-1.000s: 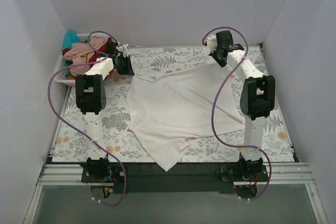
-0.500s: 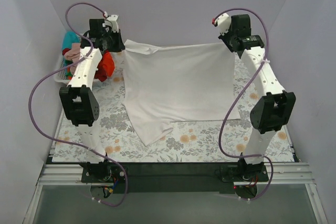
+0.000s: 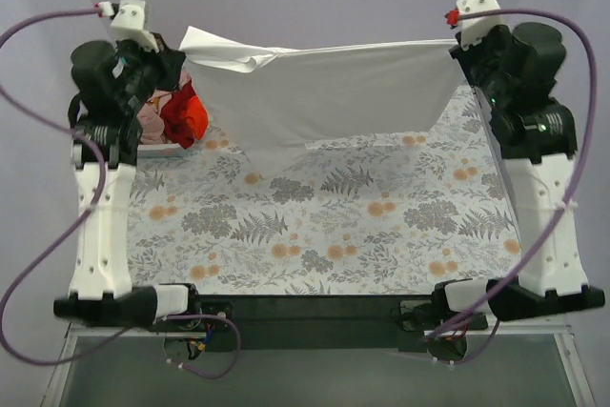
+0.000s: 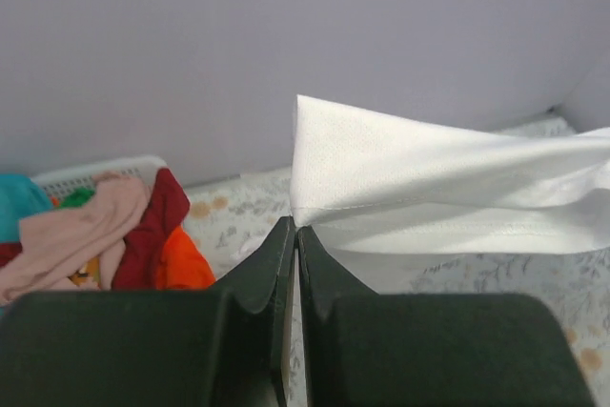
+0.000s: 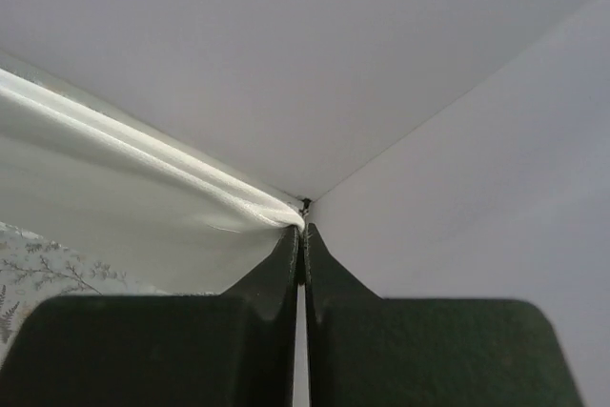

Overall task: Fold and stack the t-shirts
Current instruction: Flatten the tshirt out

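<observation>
The large white t-shirt (image 3: 324, 92) hangs stretched in the air between both grippers, its lower edge dangling above the floral table. My left gripper (image 3: 181, 52) is shut on its left corner; the left wrist view shows the cloth (image 4: 429, 188) pinched at my closed tips (image 4: 294, 228). My right gripper (image 3: 456, 45) is shut on the right corner; the right wrist view shows the hem (image 5: 172, 173) bunched at my tips (image 5: 305, 228). Pink (image 4: 76, 235), dark red (image 4: 152, 226) and orange (image 4: 181, 264) shirts lie heaped at the far left, orange also in the top view (image 3: 186, 116).
A white lattice basket (image 4: 86, 171) holds the heap of coloured shirts at the far left by the wall. The floral tablecloth (image 3: 324, 226) covers the table. Grey walls enclose the back and both sides.
Both arms have risen and spread apart, lifting the white shirt off the table until it hangs taut between them. Both grippers stayed shut on its corners.
</observation>
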`<action>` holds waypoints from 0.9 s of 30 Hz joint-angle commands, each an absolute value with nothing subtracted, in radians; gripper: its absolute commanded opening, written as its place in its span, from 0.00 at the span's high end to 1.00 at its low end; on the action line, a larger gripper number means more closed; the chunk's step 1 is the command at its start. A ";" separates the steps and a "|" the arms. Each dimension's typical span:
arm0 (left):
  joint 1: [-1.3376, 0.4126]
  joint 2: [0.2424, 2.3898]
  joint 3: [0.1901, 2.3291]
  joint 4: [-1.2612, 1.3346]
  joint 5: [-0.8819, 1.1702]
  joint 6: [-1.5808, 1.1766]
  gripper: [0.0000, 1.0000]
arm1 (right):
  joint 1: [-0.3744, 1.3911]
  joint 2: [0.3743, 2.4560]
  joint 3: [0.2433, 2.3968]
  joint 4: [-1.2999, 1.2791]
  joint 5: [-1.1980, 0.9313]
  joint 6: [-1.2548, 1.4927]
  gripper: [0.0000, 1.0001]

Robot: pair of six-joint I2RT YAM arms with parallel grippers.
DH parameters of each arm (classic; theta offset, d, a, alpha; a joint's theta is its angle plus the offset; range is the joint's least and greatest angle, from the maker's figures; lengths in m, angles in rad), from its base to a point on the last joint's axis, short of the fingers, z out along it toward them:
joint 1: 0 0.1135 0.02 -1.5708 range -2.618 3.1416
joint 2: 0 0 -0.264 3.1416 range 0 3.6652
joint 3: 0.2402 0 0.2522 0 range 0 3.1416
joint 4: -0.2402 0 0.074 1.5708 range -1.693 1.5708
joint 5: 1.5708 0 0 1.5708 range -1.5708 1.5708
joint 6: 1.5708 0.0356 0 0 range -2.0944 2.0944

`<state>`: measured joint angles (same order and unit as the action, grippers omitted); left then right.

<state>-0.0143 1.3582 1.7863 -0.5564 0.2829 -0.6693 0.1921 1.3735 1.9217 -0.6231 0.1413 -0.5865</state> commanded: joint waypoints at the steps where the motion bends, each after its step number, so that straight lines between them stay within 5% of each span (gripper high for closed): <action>1: -0.003 1.126 1.671 -0.471 0.178 -0.709 1.00 | 0.187 1.197 1.888 -0.568 0.138 -0.561 0.99; 10: -0.003 0.939 1.686 -0.426 0.089 -0.738 1.00 | 0.186 1.015 1.875 -0.489 0.118 -0.554 0.99; 16: -0.003 1.017 1.694 -0.411 0.104 -0.724 1.00 | 0.186 1.063 1.766 -0.410 0.109 -0.578 0.99; 27: -0.006 1.279 1.398 -0.218 0.268 -0.750 1.00 | 0.187 1.234 1.385 -0.198 0.015 -0.591 0.99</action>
<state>-0.0116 1.1995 1.4273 -0.3058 0.2195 -0.7345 0.1909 1.2018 1.4315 -0.3336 0.0383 -0.5777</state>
